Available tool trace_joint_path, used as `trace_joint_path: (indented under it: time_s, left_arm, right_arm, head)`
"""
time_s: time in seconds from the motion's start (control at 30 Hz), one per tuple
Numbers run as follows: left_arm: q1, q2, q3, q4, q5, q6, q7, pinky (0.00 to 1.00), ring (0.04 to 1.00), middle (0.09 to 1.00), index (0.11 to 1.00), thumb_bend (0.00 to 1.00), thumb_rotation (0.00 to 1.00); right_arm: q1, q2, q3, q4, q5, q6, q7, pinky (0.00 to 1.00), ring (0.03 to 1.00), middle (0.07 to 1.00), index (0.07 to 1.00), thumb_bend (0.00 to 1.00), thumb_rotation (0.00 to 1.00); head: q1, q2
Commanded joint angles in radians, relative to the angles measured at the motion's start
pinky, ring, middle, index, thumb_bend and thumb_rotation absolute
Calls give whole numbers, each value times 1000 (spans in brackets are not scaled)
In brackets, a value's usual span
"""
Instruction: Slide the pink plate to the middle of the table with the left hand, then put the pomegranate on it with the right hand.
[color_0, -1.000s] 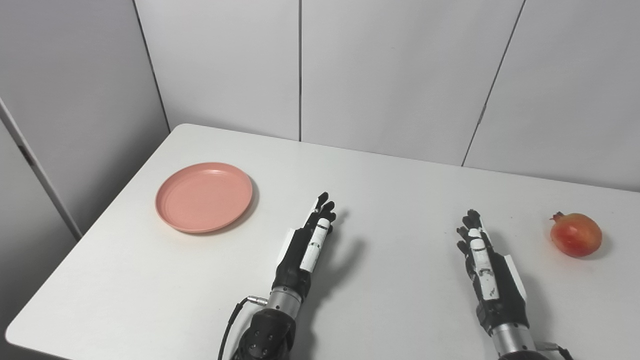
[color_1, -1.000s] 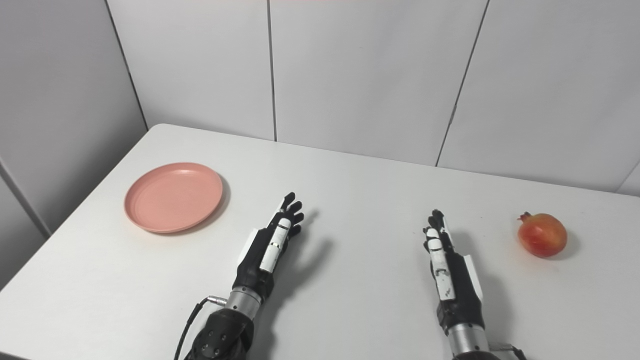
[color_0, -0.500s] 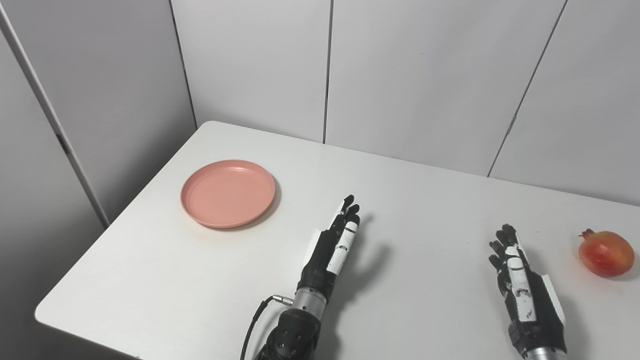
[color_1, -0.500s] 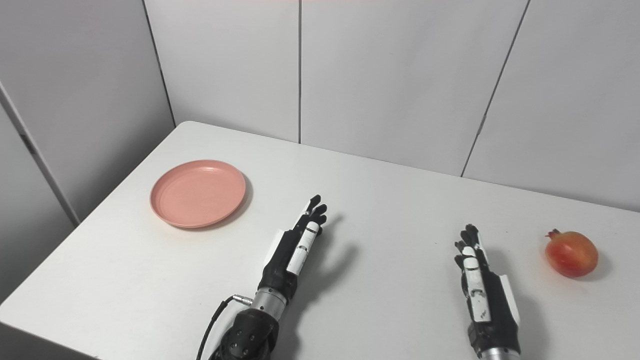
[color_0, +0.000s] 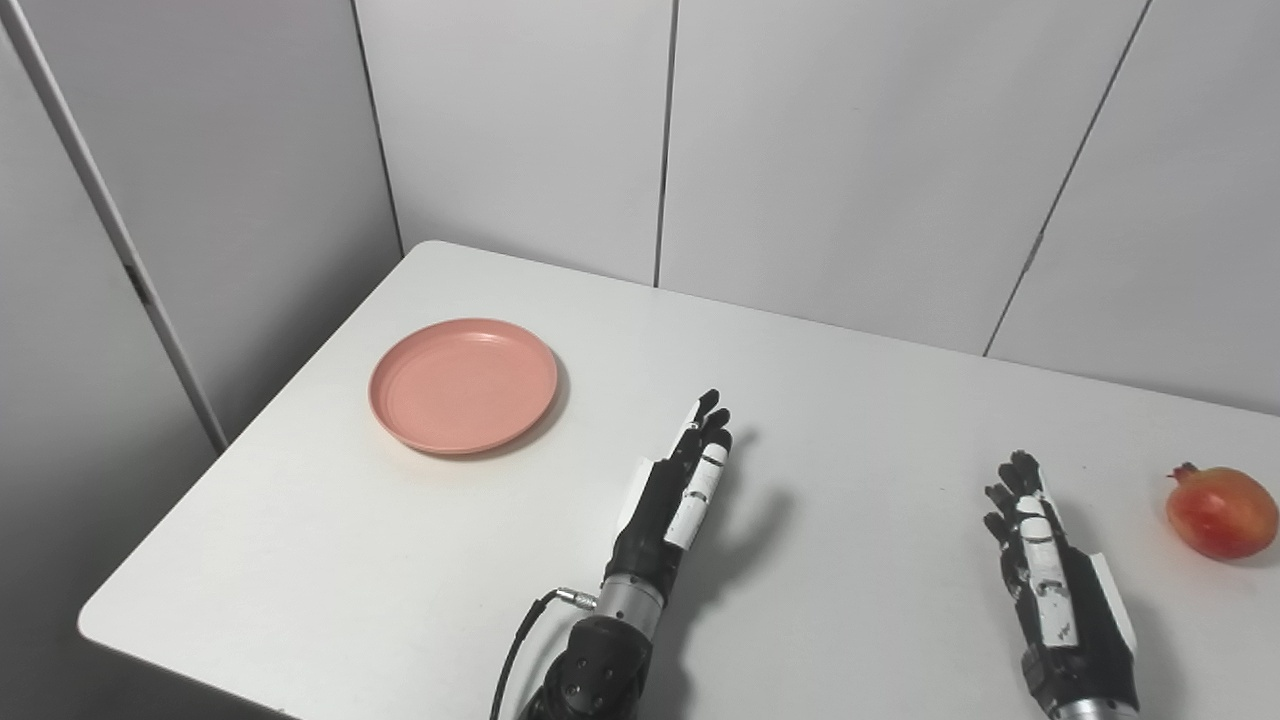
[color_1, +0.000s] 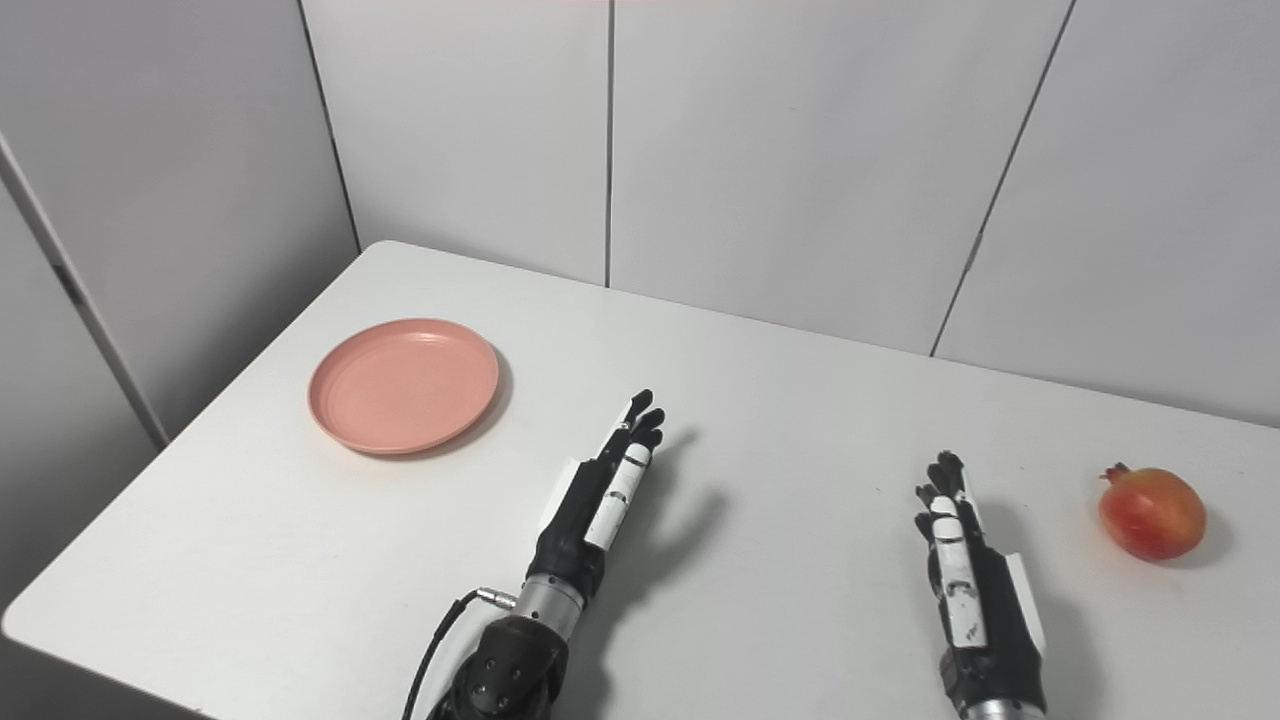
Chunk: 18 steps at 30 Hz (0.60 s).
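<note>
We look down on a white table (color_0: 400, 560) with rounded corners, its top plain and matte, set into a corner of pale grey wall panels (color_0: 860, 170) divided by thin dark seams. We can read no brand, label or writing anywhere; the white segments on the hands are unmarked as far as we can tell.

Taking the pink plate (color_0: 463, 385) as our landmark: it lies flat near the table's left edge and holds nothing. Our left hand (color_0: 675, 495) is to the right of the plate and nearer to us, apart from it, set edge-on above the table with its fingers stretched out straight, holding nothing. Our right hand (color_0: 1050, 580) is much further to the right of the plate and nearer still, fingers likewise extended and holding nothing. The pomegranate (color_0: 1222, 511) rests on the table furthest from the plate, at the right side, just beyond the right hand and not touched by it.
</note>
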Motion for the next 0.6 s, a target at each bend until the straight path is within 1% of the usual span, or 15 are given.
trace_joint_path:
  time_s: [0.0, 0.1, 0.3, 0.43, 0.57]
  left_arm:
    - [-27, -22, -18, 11, -2, -2, -7, 968, 952, 959, 954, 425, 1000]
    - [-29, -19, -17, 7, 4, -8, -4, 957, 949, 957, 951, 430, 1000]
    - [-32, -13, -11, -2, -4, -28, -10, 941, 948, 959, 950, 426, 1000]
    - [-30, -8, -12, -21, -4, -38, -14, 934, 945, 959, 946, 426, 1000]
    - [-38, -3, -9, -30, 3, -55, -8, 923, 937, 952, 940, 412, 1000]
  right_arm:
    - [-24, 4, -4, -26, 9, -48, 2, 1000, 1000, 1000, 1000, 87, 1000]
    - [-27, 7, -3, -27, 8, -40, -1, 1000, 1000, 1000, 1000, 87, 1000]
    - [-30, 8, 2, -12, -2, -58, -1, 1000, 1000, 1000, 1000, 75, 1000]
    - [-28, 11, 4, -14, -7, -52, -3, 1000, 1000, 1000, 1000, 84, 1000]
    - [-32, 12, 7, -7, -17, -60, -6, 1000, 1000, 1000, 1000, 90, 1000]
  head:
    - [-1, 1]
    - [-3, 1]
    - [-10, -3]
    - [-13, -6]
    - [-12, -9]
